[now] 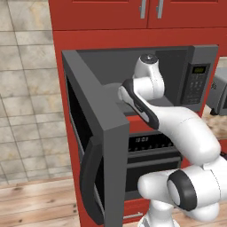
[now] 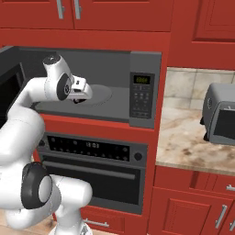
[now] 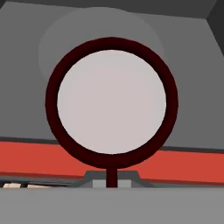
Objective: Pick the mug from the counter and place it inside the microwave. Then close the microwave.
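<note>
Dark red mug (image 3: 111, 103): one mug. It sits right in front of the hand, and you look straight down into its white inside. Its little handle points to the bottom edge of the hand view.
Which way it stands: upright, with the open mouth facing the hand.
Where it is: inside the microwave (image 2: 144, 92), near the front edge of the grey floor. I cannot tell if it rests on the floor or hangs just above it.
Gripper (image 2: 81, 97): one arm, one gripper, reaching into the microwave. The finger tips are hidden by the mug, so I cannot tell if they grip it or have let go.
Round plate (image 3: 52, 39): one pale plate on the microwave floor. It lies past the mug, farther from the hand.
Door (image 1: 95, 133): one door, swung wide open, off to the side of the hand and nearer the robot's body. Its black handle (image 1: 91, 177) is well apart from the gripper.
Next move, my guess: the hand has to come back out of the box, then go sideways to the door and push it shut.
Other things: one oven (image 2: 92, 170) below the hand, one toaster oven (image 2: 222, 114) on the counter (image 2: 183, 142).
</note>
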Motion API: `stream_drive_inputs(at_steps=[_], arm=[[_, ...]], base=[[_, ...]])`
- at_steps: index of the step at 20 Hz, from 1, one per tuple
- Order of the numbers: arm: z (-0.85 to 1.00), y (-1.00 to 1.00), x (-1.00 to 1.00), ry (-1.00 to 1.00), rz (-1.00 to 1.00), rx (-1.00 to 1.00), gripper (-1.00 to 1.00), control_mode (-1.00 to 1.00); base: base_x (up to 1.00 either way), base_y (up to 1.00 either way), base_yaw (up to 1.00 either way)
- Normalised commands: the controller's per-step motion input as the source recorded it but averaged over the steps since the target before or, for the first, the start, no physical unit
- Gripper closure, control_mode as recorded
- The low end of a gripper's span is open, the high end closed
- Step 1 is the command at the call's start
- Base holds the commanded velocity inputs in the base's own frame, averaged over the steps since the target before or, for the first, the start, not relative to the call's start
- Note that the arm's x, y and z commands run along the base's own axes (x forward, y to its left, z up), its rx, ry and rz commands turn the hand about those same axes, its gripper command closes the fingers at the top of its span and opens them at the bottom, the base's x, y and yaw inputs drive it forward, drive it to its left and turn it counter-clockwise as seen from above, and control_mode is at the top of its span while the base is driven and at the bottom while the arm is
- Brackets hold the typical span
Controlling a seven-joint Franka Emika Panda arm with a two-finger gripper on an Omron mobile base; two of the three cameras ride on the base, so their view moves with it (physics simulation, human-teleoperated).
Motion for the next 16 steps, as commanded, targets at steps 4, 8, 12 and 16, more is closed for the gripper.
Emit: stream_drive_inputs(at_steps=[4, 8, 12, 16], arm=[[-0.19, 0.03, 0.22, 0.02, 0.06, 0.02, 1.0, -1.0], [0.0, 0.0, 0.26, 0.05, 0.11, 0.03, 1.0, -1.0], [0.0, 0.0, 0.18, 0.03, 0.13, 0.02, 1.0, -1.0], [0.0, 0.0, 0.16, 0.04, 0.09, 0.0, 1.0, -1.0]], base=[[0.0, 0.0, 0.0], [0.0, 0.0, 0.0], [0.0, 0.0, 0.0], [0.0, 0.0, 0.0]])
